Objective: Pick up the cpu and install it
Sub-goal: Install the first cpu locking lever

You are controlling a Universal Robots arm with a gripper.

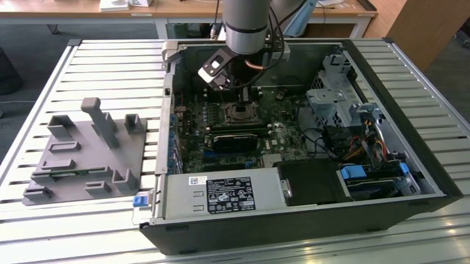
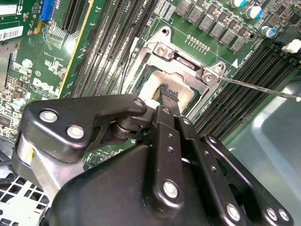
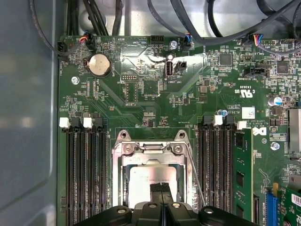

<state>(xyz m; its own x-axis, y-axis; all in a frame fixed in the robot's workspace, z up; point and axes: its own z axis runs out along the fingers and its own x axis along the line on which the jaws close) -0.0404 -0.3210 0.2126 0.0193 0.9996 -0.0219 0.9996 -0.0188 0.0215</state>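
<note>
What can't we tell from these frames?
1. Whether the tool touches the cpu: in both wrist views the tool covers the contact.
2. cpu edge nearest the tool, first wrist view: hidden under it.
3. cpu seating in the socket, exterior view: too small, under the arm.

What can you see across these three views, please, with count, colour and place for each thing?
computer case: one, black, open on the slatted table.
holder block: one, grey, on the table at the exterior view's left.
motherboard: one, green, inside the computer case.
socket frame: one, metal, on the motherboard.
cpu: one, silver-grey, lying in the socket frame.
memory stick: one, green, in a slot beside the socket frame.
arm: one, grey, reaching into the computer case.
claw: one, black, shut, tips at the cpu.
</note>
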